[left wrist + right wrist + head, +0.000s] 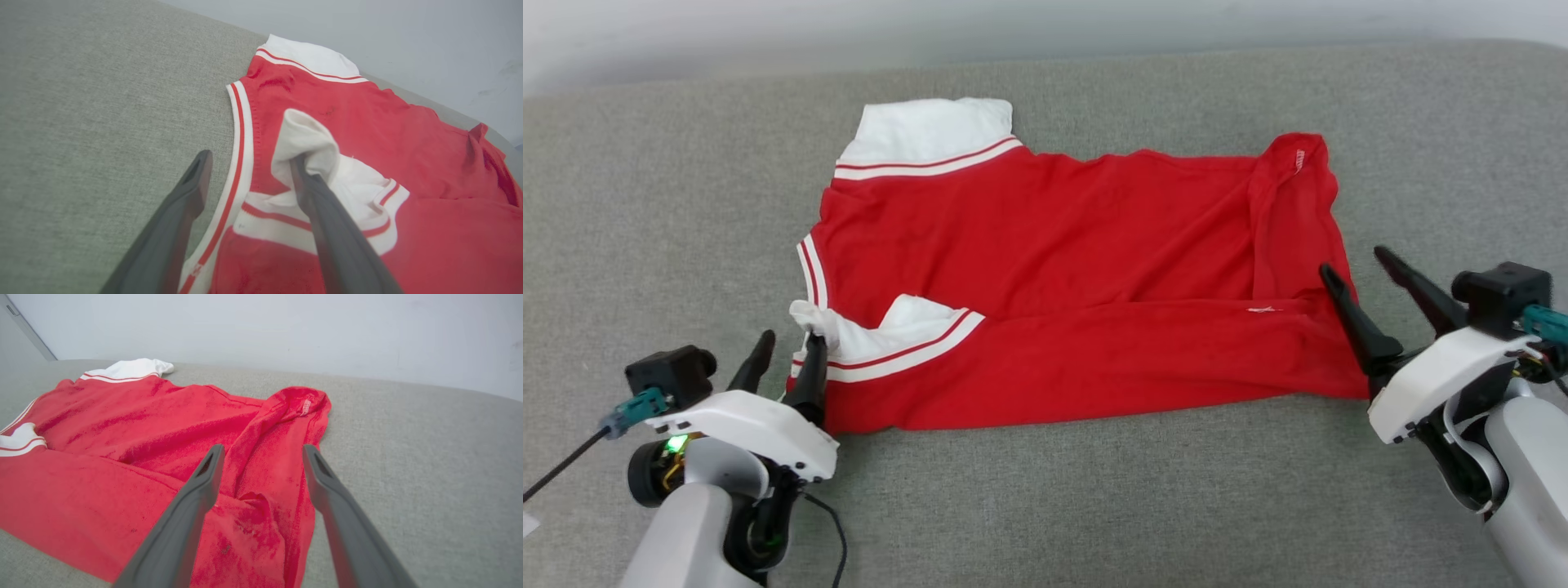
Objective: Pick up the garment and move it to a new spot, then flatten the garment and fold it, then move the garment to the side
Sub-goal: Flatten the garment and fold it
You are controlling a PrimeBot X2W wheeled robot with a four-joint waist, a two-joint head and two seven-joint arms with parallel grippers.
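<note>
The garment (1054,269) is a red shirt with white, red-striped sleeves, lying folded lengthwise on the grey cushion with its plain red side up. My left gripper (790,347) stands open at the shirt's near left corner. One finger is over the bare cushion, and the other finger (322,204) has its tip tucked under a raised fold of the white sleeve (304,134). My right gripper (1353,263) is open at the shirt's right end, one finger above the red cloth (269,473) and the other above the bare cushion.
The grey fabric surface (1094,506) stretches widely around the shirt, bare in front and to both sides. A pale wall (1013,24) runs along its far edge. A thin black cable (560,465) trails from the left wrist.
</note>
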